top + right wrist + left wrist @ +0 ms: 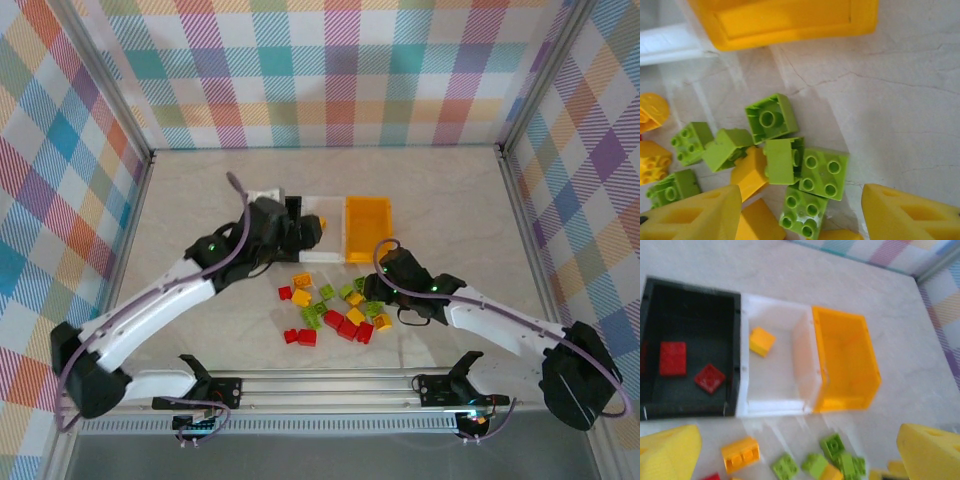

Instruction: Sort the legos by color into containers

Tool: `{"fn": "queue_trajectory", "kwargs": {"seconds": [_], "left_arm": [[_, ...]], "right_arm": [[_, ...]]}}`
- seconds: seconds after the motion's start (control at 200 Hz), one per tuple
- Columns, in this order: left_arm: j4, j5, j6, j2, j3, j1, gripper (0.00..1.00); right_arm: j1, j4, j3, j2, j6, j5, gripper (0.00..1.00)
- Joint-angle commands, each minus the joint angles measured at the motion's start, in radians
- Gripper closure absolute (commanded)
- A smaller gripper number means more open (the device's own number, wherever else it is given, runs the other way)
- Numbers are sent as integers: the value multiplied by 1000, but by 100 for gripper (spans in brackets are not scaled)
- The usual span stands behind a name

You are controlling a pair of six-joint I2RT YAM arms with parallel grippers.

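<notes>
From above, the left arm hides the black bin and part of the white bin. The left wrist view is blurred, cuts the black bin off at its left edge and crops both fingers at the bottom. Ahead of the left gripper the three bins stand touching in a row: black ahead-left with two red bricks inside, white straight ahead with one yellow brick, and the orange bin ahead-right. Its fingers are spread wide and hold nothing, with an orange brick and green bricks on the table between them. The right gripper is parted too and grips nothing, straddling clustered green and yellow bricks just short of the orange bin. Whether a finger touches one I cannot tell.
</notes>
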Motion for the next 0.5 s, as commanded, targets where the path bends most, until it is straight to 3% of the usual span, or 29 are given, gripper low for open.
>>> {"fn": "queue_trajectory", "kwargs": {"seconds": [0.0,0.33,0.495], "left_arm": [[14,8,-91,-75,-149,-52,0],[-91,-65,-201,-239,-342,-104,0],[-93,-35,-217,-293,-388,-108,0]], "right_arm": [[4,-3,-20,21,24,23,36],[-2,-15,-32,112,53,60,40],[-43,30,-28,171,45,37,44]]}}
